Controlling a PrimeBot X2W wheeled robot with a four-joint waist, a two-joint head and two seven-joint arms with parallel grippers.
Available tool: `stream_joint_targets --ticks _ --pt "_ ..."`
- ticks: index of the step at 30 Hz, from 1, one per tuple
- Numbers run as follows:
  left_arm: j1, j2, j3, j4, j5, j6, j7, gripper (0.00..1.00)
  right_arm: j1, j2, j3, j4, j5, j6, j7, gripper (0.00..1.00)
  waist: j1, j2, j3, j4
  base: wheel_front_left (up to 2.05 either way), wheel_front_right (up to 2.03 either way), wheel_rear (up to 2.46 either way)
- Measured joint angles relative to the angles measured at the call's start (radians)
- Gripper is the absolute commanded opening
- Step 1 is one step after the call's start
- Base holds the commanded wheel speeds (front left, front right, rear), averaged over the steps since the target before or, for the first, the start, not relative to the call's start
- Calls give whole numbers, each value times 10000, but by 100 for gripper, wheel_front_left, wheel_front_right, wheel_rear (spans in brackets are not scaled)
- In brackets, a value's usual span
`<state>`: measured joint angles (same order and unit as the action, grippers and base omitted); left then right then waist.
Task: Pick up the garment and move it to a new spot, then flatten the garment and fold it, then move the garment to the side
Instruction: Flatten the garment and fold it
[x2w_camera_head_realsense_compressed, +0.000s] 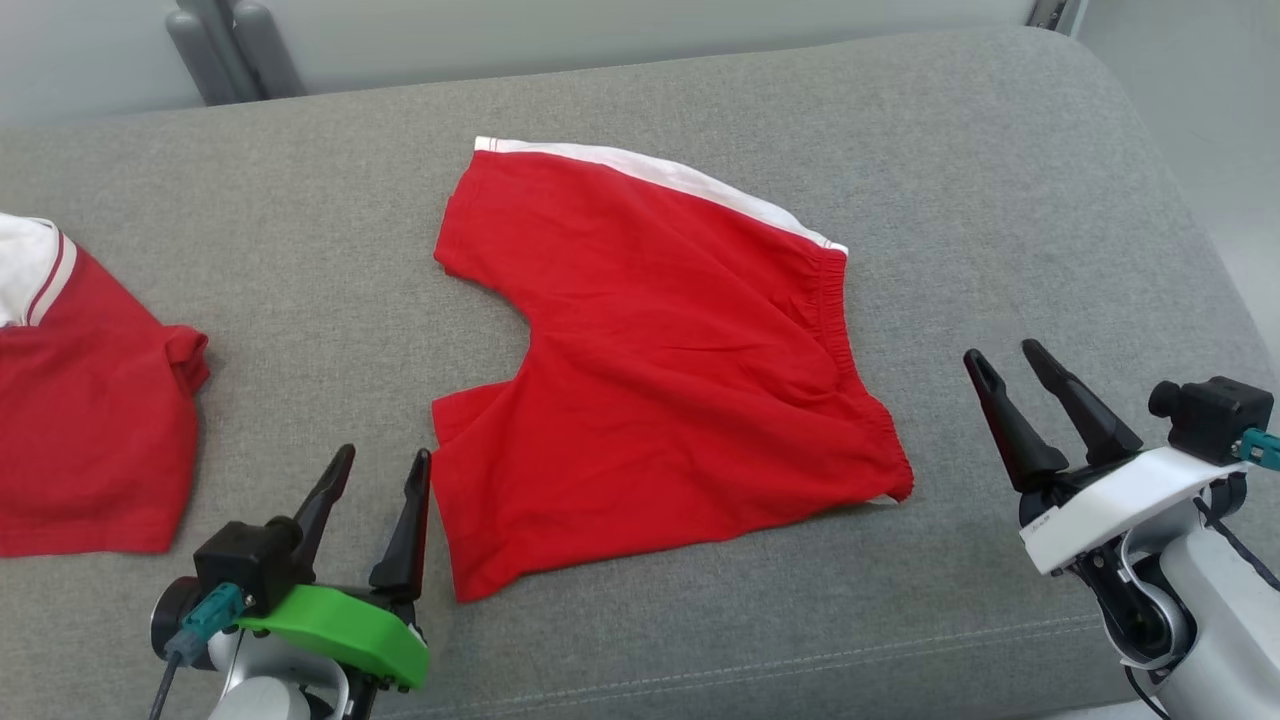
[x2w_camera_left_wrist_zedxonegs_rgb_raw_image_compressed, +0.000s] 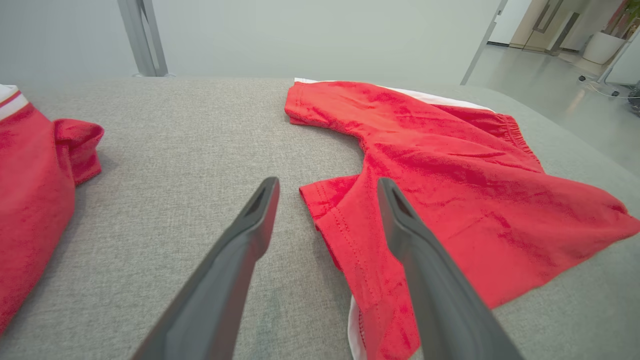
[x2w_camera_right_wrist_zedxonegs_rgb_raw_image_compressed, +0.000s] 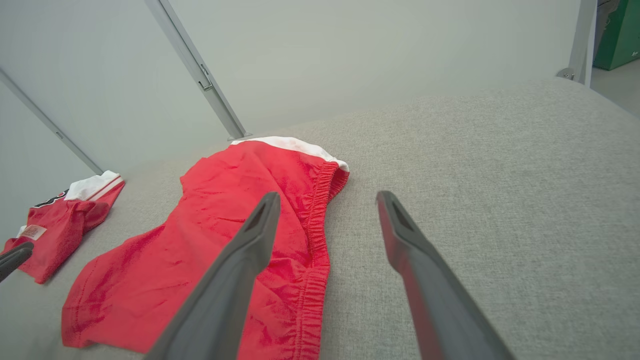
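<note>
The garment (x2w_camera_head_realsense_compressed: 660, 350) is a pair of red shorts with a white stripe along its far edge, spread flat on the grey cushion (x2w_camera_head_realsense_compressed: 900, 150); its elastic waistband points right and its two legs point left. My left gripper (x2w_camera_head_realsense_compressed: 385, 458) hovers open just left of the near leg hem, which the left wrist view shows between and right of the fingers (x2w_camera_left_wrist_zedxonegs_rgb_raw_image_compressed: 330, 220). My right gripper (x2w_camera_head_realsense_compressed: 1005, 355) stands open to the right of the waistband, apart from it. The right wrist view has the waistband (x2w_camera_right_wrist_zedxonegs_rgb_raw_image_compressed: 315, 240) by the left finger.
A second red garment with a white striped collar (x2w_camera_head_realsense_compressed: 80, 400) lies at the cushion's left edge. Metal frame posts (x2w_camera_head_realsense_compressed: 225, 45) rise behind the cushion. Bare grey fabric stretches to the right and far side.
</note>
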<state>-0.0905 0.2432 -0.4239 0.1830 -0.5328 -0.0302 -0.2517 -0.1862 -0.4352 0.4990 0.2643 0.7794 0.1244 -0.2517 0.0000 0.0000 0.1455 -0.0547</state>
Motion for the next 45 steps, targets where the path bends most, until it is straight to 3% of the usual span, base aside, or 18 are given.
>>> stream_joint_targets --ticks 7,16,37,38,40,42,44,45 --pt "196 -734 614 -391 288 316 -2 100 380 922 -1214 -573 -980 -117 0 100 0 0 38 46 0 0 0" --pt "1058 -736 -309 644 508 -314 0 100 1595 1227 -407 439 -1116 -102 0 100 0 0 40 72 0 0 0" --pt "477 -1072 -658 2040 667 -660 0 100 863 1699 102 1699 -1570 -13 0 100 0 0 107 252 0 0 0" --pt "429 -1080 -665 2094 667 -679 0 96 850 1718 104 1747 -1570 -13 0 99 0 1 105 259 0 0 0" --pt "351 -1120 -679 2207 667 -713 0 94 810 1760 107 1829 -1572 -13 0 95 0 0 99 267 0 0 0" --pt "272 -1177 -686 2295 667 -725 0 82 717 1804 138 1875 -1578 -13 0 76 0 0 95 269 0 0 0" --pt "244 -1233 -702 2362 667 -744 0 47 615 1831 205 1875 -1643 -13 0 47 0 0 92 268 0 0 0" --pt "240 -1244 -709 2406 667 -752 0 40 570 1839 251 1875 -1645 -13 0 28 0 0 91 266 0 0 0"
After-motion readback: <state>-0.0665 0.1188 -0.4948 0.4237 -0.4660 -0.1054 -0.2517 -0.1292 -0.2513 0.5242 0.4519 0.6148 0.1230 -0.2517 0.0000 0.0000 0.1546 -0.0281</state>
